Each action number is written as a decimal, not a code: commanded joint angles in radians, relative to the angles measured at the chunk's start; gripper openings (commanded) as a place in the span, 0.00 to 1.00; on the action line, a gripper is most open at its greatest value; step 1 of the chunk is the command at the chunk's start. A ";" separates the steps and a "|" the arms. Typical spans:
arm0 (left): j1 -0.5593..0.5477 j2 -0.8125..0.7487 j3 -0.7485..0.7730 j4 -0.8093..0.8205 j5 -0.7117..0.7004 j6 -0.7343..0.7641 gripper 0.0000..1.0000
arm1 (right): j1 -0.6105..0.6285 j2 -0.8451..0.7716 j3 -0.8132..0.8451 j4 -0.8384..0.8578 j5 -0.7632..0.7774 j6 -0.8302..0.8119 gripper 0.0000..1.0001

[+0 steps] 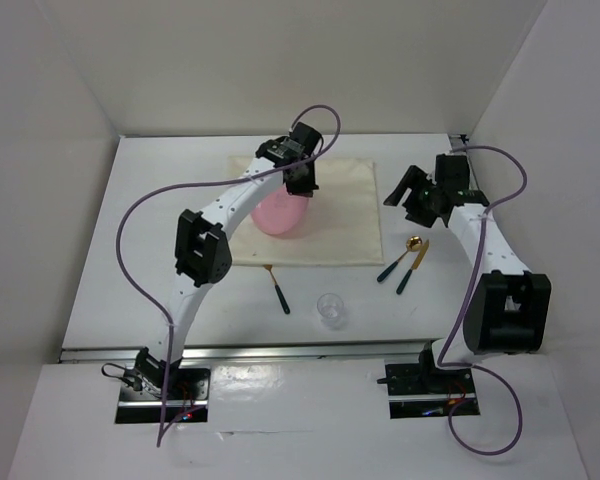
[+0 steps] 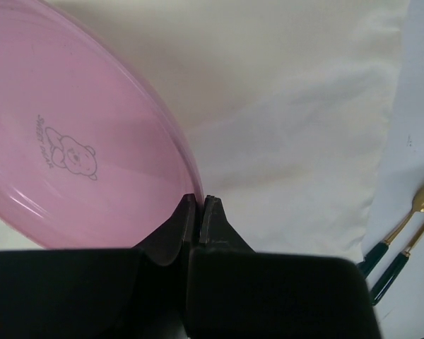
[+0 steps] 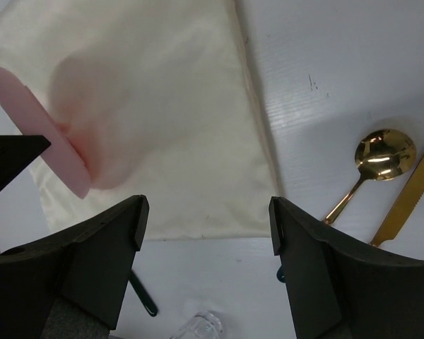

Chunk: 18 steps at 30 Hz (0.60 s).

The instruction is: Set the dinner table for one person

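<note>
Desk [image 1: 160,230]: one, white, plain, beneath both arms.
Cloth [image 1: 345,215]: one, cream, mid-desk.
Plate [image 1: 280,212]: one, pink, bear print, tilted over cloth.
Cutlery: one gold spoon [image 1: 412,244] and one gold knife [image 1: 416,262], right of cloth.
Glass [image 1: 330,308]: one, clear, upright.
Left end effector [image 2: 199,201]: clenched on plate rim.
Right end effector [image 3: 206,212]: released.

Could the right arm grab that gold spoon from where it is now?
Probably yes. The right hand is open and empty, and the spoon lies uncovered on the table nearby. The knife close beside it could crowd the grab.
</note>
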 commanded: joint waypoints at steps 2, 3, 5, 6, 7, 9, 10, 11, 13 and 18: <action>-0.035 0.036 0.071 0.100 0.022 -0.019 0.00 | 0.005 -0.055 -0.037 0.009 0.000 0.012 0.81; -0.035 0.051 0.071 0.111 0.037 -0.019 0.00 | 0.005 -0.067 -0.046 0.009 0.000 0.021 0.81; -0.035 0.073 0.085 0.120 0.038 -0.029 0.00 | 0.005 -0.076 -0.055 0.000 0.009 0.021 0.81; -0.035 0.094 0.085 0.120 0.048 -0.029 0.00 | -0.004 -0.076 -0.064 -0.013 0.009 0.030 0.81; -0.035 0.095 0.085 0.120 0.048 -0.029 0.00 | -0.004 -0.076 -0.064 -0.022 0.009 0.054 0.81; -0.044 0.107 0.085 0.120 0.038 -0.029 0.05 | -0.004 -0.076 -0.064 -0.058 0.040 0.078 0.81; -0.044 0.107 0.085 0.120 0.054 -0.029 0.13 | -0.004 -0.076 -0.083 -0.068 0.064 0.102 0.81; -0.044 0.098 0.069 0.133 0.064 -0.029 0.24 | -0.004 -0.076 -0.095 -0.080 0.092 0.116 0.81; -0.044 0.088 0.048 0.153 0.082 -0.019 0.41 | -0.004 -0.076 -0.147 -0.092 0.138 0.142 0.79; -0.044 -0.003 0.001 0.153 0.111 -0.007 0.71 | -0.004 -0.056 -0.248 -0.083 0.169 0.184 0.72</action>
